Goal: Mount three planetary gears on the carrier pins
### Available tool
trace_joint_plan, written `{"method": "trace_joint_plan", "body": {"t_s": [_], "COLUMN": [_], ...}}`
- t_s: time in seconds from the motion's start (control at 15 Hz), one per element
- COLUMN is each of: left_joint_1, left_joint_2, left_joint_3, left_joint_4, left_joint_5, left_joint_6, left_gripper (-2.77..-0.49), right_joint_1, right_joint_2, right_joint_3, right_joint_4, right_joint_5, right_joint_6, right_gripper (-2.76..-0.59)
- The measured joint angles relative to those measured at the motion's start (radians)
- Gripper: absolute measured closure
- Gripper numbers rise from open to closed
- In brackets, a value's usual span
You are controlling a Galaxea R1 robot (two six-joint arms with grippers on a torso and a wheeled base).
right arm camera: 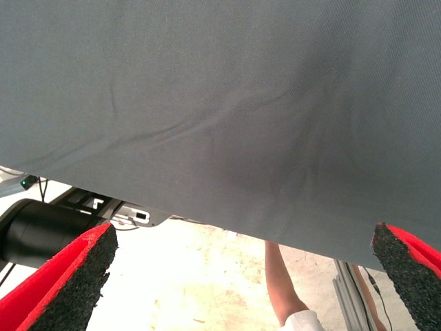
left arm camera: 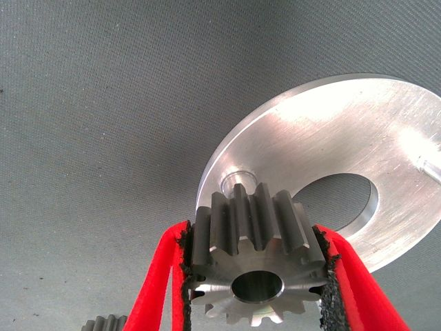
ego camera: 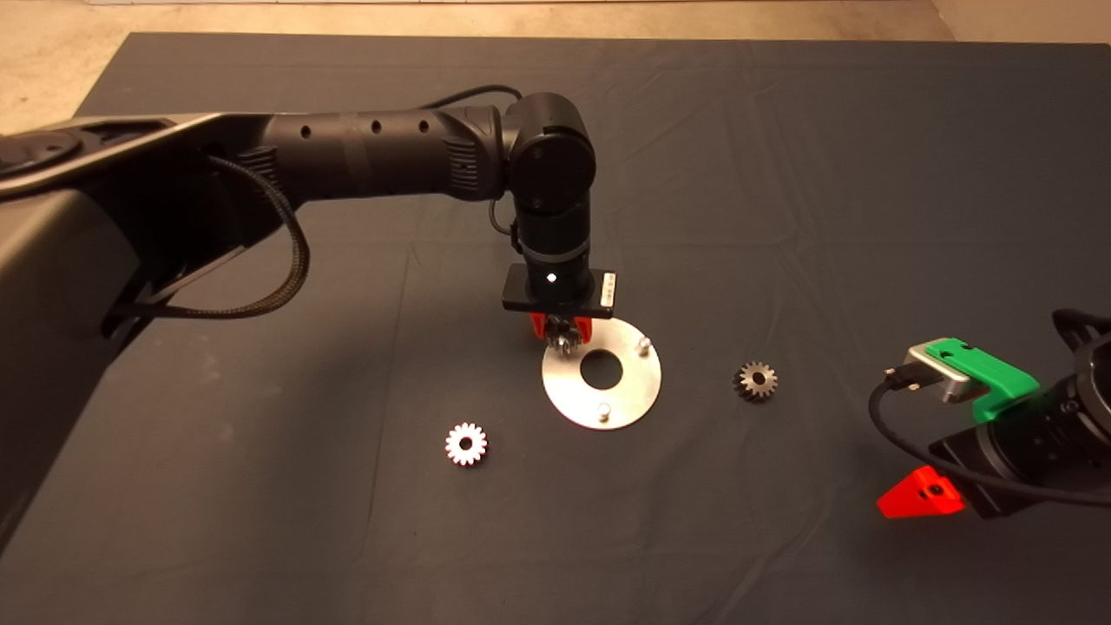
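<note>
Head view first: we see the left arm reaching in across the dark mat, its left gripper poised at the upper-left rim of the round silver plate, jaws pinched on one planetary gear. Two carrier pins stand bare on the plate, one at the far right and one near the front edge, with the central hole between them. A bright-faced second gear lies flat on the mat to the plate's lower left, and a darker third gear lies to its right, both well apart from the plate with open cloth all round. Our right gripper waits at the lower right edge. Left wrist view next: the red fingers with gritty black pads clamp the held gear by its toothed flanks, its shiny face and bore toward us; just beyond it a short silver pin rises near the plate's brushed rim. Right wrist view last: the right gripper's fingers stand wide apart with nothing between, over the mat's wrinkled edge, pale floor and a person's arm beyond.
</note>
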Motion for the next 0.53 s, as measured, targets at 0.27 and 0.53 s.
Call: {"method": "trace_joint_plan", "body": {"t_s": [0.27,0.53], "left_joint_1": [0.000,0.001], "left_joint_2": [-0.003,-0.005], "left_joint_3": [0.000,0.000], "left_joint_4": [0.000,-0.001], "left_joint_5": [-0.003,-0.003], "left_joint_6": [0.000,0.000], "left_gripper": [-0.95,-1.04], "right_joint_1": [0.000,0.000], "right_joint_2": [0.000,0.000], "right_joint_3": [0.000,0.000], "right_joint_4": [0.000,0.000], "right_joint_5": [0.000,0.000], "right_joint_6": [0.000,0.000], "right_gripper": [-2.76,-2.76]}}
